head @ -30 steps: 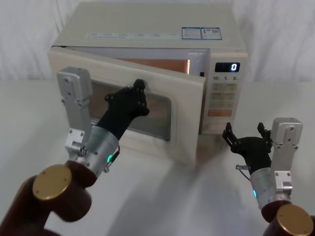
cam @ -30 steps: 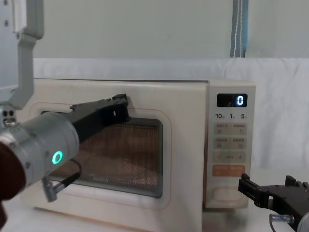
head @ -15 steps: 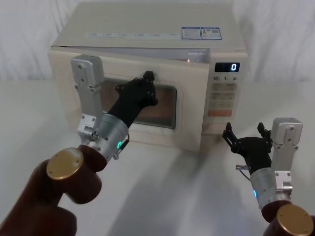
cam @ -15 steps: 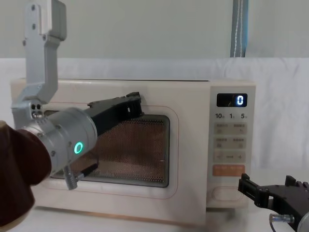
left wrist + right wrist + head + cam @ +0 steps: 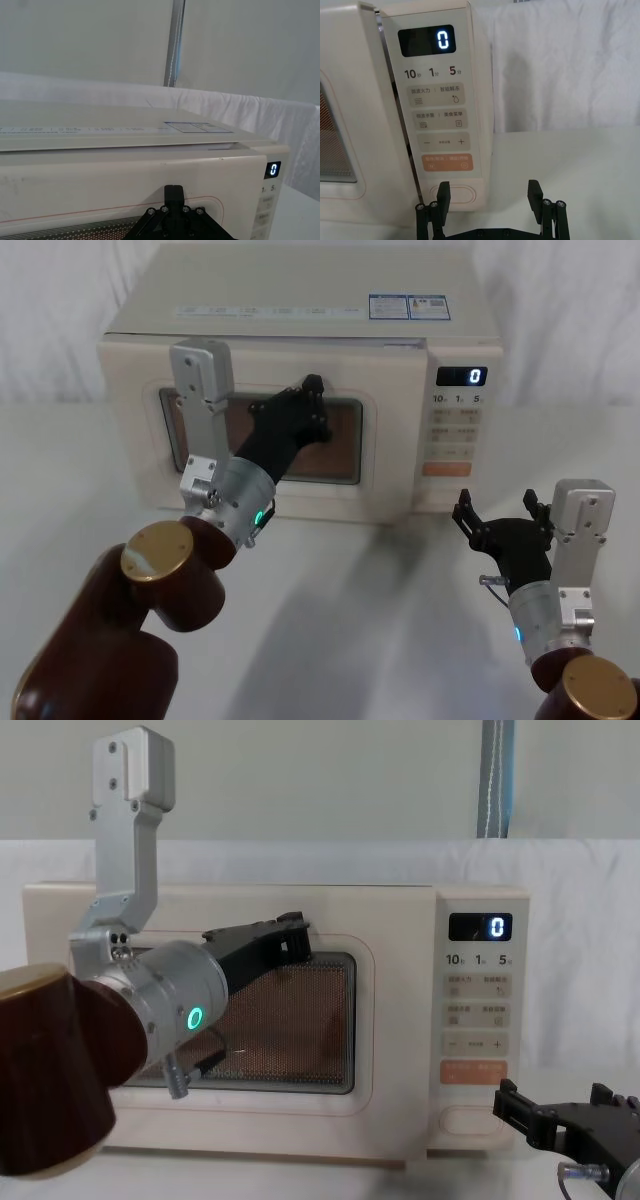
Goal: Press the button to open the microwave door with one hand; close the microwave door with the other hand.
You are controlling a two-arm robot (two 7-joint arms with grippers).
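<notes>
The microwave door (image 5: 388, 455) lies very nearly flush with the cream oven's front. My left gripper (image 5: 312, 390) is shut and holds nothing. Its tip rests against the door's upper frame, above the dark window (image 5: 300, 1030). The left wrist view has that gripper (image 5: 174, 192) pressed on the door (image 5: 100, 187). My right gripper (image 5: 500, 522) hovers open low in front of the control panel, a short way from it. In the right wrist view its fingers (image 5: 443, 193) flank the button (image 5: 460, 193) at the bottom of the panel without touching it. The button (image 5: 470, 1121) sits under the orange key.
The microwave (image 5: 300, 300) stands on a white table (image 5: 380, 640) against a white draped backdrop. Its display (image 5: 462, 377) reads 0. The orange key (image 5: 447, 163) and small beige keys sit above the button. Open tabletop lies in front of the oven.
The door has swung from ajar to nearly shut against the oven, with my left gripper moving forward and right with it. The right gripper has not moved.
</notes>
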